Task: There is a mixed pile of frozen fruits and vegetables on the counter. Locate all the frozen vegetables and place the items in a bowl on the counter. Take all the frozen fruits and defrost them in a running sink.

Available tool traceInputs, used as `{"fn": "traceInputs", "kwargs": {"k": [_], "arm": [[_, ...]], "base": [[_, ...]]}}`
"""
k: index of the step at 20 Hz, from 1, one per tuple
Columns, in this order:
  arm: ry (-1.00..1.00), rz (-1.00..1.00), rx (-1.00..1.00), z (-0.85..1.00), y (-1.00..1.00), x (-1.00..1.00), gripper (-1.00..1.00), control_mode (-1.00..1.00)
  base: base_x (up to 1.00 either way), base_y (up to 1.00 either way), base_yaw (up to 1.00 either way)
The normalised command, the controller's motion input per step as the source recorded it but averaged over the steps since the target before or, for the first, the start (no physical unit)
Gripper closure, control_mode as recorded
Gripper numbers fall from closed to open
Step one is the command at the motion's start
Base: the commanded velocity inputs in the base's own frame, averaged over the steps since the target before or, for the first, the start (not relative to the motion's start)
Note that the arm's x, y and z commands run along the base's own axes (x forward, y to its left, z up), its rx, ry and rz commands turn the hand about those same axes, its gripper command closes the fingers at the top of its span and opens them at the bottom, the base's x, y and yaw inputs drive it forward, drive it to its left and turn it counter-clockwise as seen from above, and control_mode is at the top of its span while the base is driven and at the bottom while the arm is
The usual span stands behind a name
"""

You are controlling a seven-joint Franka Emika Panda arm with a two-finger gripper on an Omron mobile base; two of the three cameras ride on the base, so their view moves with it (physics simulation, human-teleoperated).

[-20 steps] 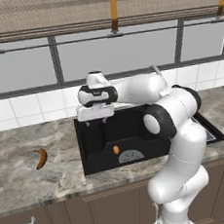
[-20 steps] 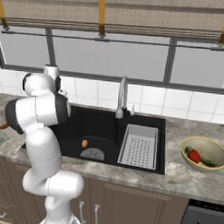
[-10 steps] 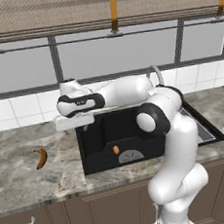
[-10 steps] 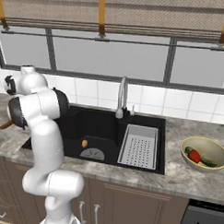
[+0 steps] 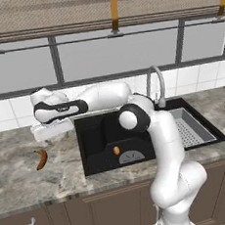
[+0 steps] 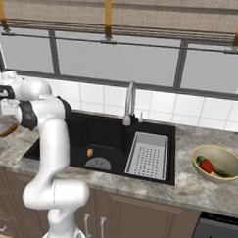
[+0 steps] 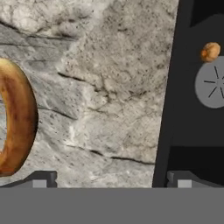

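A curved brown-orange banana (image 5: 40,159) lies on the counter (image 5: 23,183) left of the sink (image 5: 95,136). My gripper (image 5: 49,135) hovers just above and to the right of it, between banana and basin. In the hand view the banana (image 7: 17,118) sits at the left, outside the open gripper (image 7: 111,179), whose fingertips (image 7: 42,179) stand wide apart over bare stone. A small orange (image 5: 117,150) rests in the black sink by the drain (image 7: 212,85). The tan bowl (image 6: 227,155) on the right counter holds a red apple (image 6: 205,165) and a green vegetable (image 6: 219,171).
A grey perforated tray (image 6: 149,154) fills the sink's right side, and the curved metal tap (image 6: 129,104) rises behind the basin. No water shows at the tap. A tiled wall and window run along the back of the counter.
The arm has swung left, from above the sink to above the counter near the banana. The jaws stay open and empty; the fruits have not moved.
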Motion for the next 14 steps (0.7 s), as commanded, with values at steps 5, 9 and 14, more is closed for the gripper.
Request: {"fn": "traceInputs", "kwargs": {"k": [5, 9, 14], "arm": [[0.09, -0.30, 0.22, -0.51, 0.18, -0.05, -1.00, -1.00], [0.07, -0.30, 0.40, -0.31, 0.00, -0.27, -1.00, -1.00], [-0.03, -0.02, 0.11, -0.19, 0.14, -0.02, -1.00, -1.00]], "base": [[0.00, 0.00, 0.00], [0.00, 0.00, 0.00], [0.00, 0.00, 0.00]]}}
